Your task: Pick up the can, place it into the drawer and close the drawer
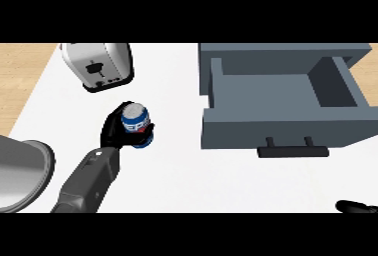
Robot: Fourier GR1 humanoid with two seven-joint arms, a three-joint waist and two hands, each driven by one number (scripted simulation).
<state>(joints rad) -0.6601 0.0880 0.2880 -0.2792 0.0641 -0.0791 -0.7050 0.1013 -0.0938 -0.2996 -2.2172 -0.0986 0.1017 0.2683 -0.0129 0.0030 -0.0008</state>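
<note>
White table (221, 180) seen from steeply above, pale wood floor (26, 55) past its far corners. At far left, boxy silver toaster (98, 65) with a black lever. At the near left edge, part of a round grey metal bowl (22, 170). Between these, blue cylindrical can (135, 119) with red and white label, upright, well left of the drawer, wrapped by curled fingers (148, 136) of the black left hand (114, 131); lifted or standing, unclear. To the right, grey box drawer (273, 132), pulled open, black bar handle (293, 150) on its front. Low in the right corner, a sliver of the black right hand (358, 206), too little in view to tell its state.
</note>
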